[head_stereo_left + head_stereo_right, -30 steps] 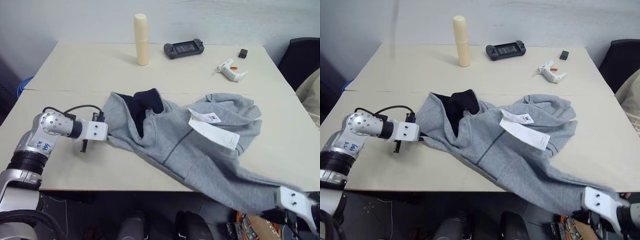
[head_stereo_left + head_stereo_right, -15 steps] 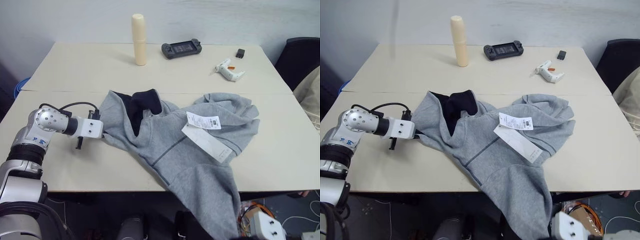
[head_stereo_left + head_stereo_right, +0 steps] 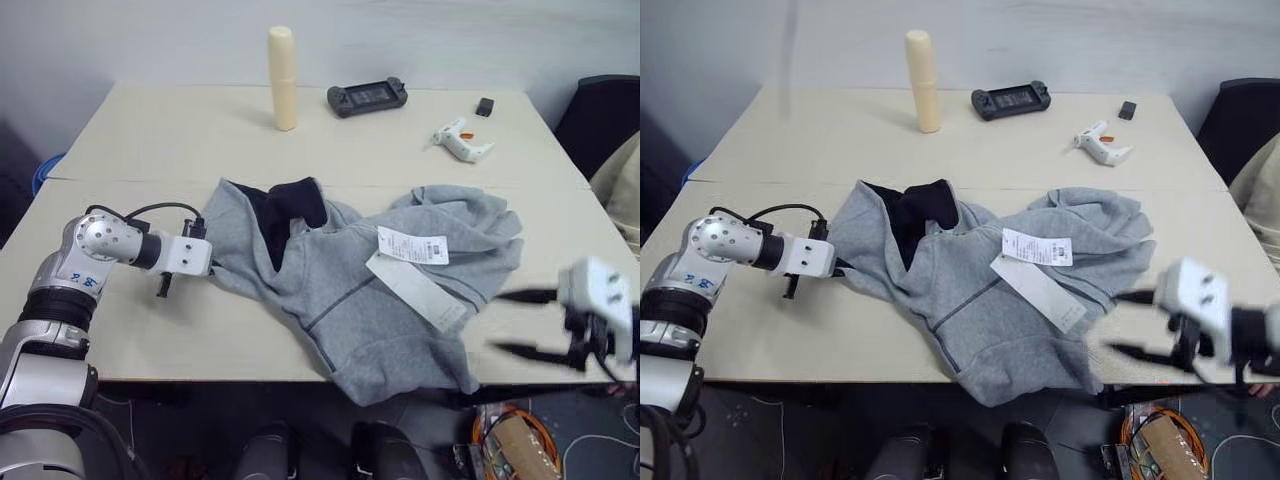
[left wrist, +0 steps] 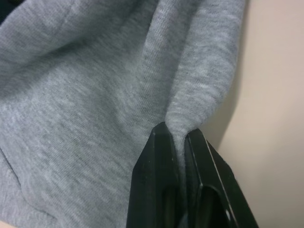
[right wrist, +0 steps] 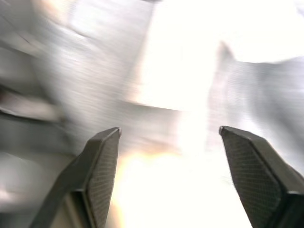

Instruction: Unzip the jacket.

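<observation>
The left gripper (image 4: pixel 176 137) pinches a fold of the jacket (image 3: pixel 370 290) at its edge on the table (image 3: pixel 150 130). The right gripper (image 3: pixel 515 322) hangs spread and empty beside the jacket's hem.

left claw (image 4: pixel 176 137) pinched tight on a fold, right claw (image 3: pixel 510 322) spread wide in the air, empty
</observation>
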Action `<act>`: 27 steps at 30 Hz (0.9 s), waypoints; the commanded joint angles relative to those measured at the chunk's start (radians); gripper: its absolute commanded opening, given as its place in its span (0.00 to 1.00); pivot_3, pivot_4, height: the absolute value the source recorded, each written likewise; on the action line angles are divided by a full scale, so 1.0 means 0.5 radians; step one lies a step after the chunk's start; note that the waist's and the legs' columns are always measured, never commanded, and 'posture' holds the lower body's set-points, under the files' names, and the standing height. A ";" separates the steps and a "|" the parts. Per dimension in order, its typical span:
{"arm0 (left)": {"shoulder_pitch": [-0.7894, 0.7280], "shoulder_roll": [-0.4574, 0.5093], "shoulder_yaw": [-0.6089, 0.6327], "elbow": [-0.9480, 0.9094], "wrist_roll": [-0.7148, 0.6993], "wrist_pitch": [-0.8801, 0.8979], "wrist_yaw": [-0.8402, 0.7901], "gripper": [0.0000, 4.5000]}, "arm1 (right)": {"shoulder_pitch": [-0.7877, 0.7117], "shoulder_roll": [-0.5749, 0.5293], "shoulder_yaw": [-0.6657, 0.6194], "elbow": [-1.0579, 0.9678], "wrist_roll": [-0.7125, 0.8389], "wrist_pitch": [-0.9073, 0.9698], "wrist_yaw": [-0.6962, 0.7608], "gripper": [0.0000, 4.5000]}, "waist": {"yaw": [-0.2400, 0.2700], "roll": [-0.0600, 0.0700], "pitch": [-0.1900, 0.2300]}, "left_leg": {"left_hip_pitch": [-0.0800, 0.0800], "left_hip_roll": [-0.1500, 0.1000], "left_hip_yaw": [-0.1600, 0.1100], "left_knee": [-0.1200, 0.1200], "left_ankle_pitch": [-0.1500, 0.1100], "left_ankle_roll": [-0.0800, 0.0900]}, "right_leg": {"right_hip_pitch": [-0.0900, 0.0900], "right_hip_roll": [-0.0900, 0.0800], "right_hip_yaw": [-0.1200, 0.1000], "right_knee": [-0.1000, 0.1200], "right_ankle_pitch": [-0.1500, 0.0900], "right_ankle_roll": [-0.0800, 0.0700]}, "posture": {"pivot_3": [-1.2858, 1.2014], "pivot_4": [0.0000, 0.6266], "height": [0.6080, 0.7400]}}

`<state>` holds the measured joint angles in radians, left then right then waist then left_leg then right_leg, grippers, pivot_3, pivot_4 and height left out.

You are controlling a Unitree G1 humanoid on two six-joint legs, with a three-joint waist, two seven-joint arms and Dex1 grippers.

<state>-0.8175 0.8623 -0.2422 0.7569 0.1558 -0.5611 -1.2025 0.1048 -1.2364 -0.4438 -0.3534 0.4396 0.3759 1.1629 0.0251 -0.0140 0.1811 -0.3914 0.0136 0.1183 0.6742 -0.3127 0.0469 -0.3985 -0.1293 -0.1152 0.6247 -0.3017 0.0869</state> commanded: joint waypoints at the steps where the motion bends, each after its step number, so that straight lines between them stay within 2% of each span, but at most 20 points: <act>1: 0.016 -0.016 0.063 -0.197 -0.117 0.086 -0.050 0.00 | -0.491 -0.051 0.542 0.679 -0.642 -0.704 -0.074 0.76 | -0.002 0.000 0.000 | -0.006 0.000 0.003 0.002 0.001 -0.001 | -0.005 0.001 -0.003 0.002 0.000 0.000 | 0.52 0.24 1.00; 4: 0.048 -0.022 0.075 -0.284 -0.131 0.134 -0.057 0.00 | -0.960 0.116 0.882 1.084 -0.957 -1.025 -0.157 0.76 | -0.027 0.001 0.001 | -0.028 -0.001 0.010 0.015 0.002 0.002 | -0.022 0.004 -0.015 0.008 0.002 0.004 | 0.52 0.24 1.00; 7: 0.071 -0.025 0.089 -0.334 -0.129 0.167 -0.053 0.00 | -1.186 0.148 1.117 1.359 -1.252 -1.437 -0.183 0.76 | -0.050 0.005 0.003 | -0.031 -0.005 0.015 0.017 0.006 0.009 | -0.023 0.010 -0.022 0.009 0.006 0.013 | 0.52 0.24 1.00; 9: 0.087 -0.022 0.101 -0.364 -0.132 0.182 -0.049 0.00 | -1.336 0.211 1.226 1.524 -1.341 -1.574 -0.192 0.76 | -0.057 0.006 0.003 | -0.030 -0.006 0.016 0.018 0.007 0.011 | -0.023 0.008 -0.021 0.010 0.007 0.014 | 0.52 0.24 1.00; 14: 0.118 0.004 0.130 -0.405 -0.136 0.201 -0.039 0.00 | -1.643 0.310 1.425 1.960 -1.630 -1.882 -0.340 0.76 | -0.059 0.006 0.004 | -0.028 -0.004 0.017 0.018 0.007 0.011 | -0.023 0.007 -0.019 0.012 0.008 0.015 | 0.52 0.24 1.00; 21: 0.132 0.023 0.148 -0.417 -0.139 0.204 -0.032 0.00 | -1.780 0.370 1.508 2.170 -1.680 -1.947 -0.236 0.76 | -0.058 0.006 0.004 | -0.029 -0.004 0.017 0.018 0.007 0.011 | -0.022 0.008 -0.020 0.012 0.008 0.015 | 0.52 0.24 1.00; 24: 0.115 0.011 0.143 -0.401 -0.133 0.196 -0.021 0.00 | -1.782 0.365 1.520 2.181 -1.661 -1.922 -0.153 0.62 | -0.055 0.006 0.004 | -0.029 -0.004 0.017 0.019 0.007 0.011 | -0.022 0.008 -0.020 0.012 0.008 0.015 | 0.52 0.24 1.00; 27: 0.088 -0.009 0.133 -0.374 -0.125 0.184 -0.009 0.00 | -1.785 0.364 1.510 2.185 -1.648 -1.920 -0.106 0.40 | -0.055 0.006 0.004 | -0.029 -0.004 0.016 0.019 0.007 0.011 | -0.021 0.008 -0.020 0.012 0.008 0.015 | 0.52 0.24 1.00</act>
<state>-0.7510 0.8536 -0.1968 0.5821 0.1065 -0.4594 -1.2200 -0.7797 -1.0485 0.3090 0.7292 -0.3894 -0.5882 1.0906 -0.0025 -0.0108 0.1829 -0.4057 0.0114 0.1266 0.6837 -0.3090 0.0523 -0.4093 -0.1254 -0.1253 0.6307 -0.2979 0.0942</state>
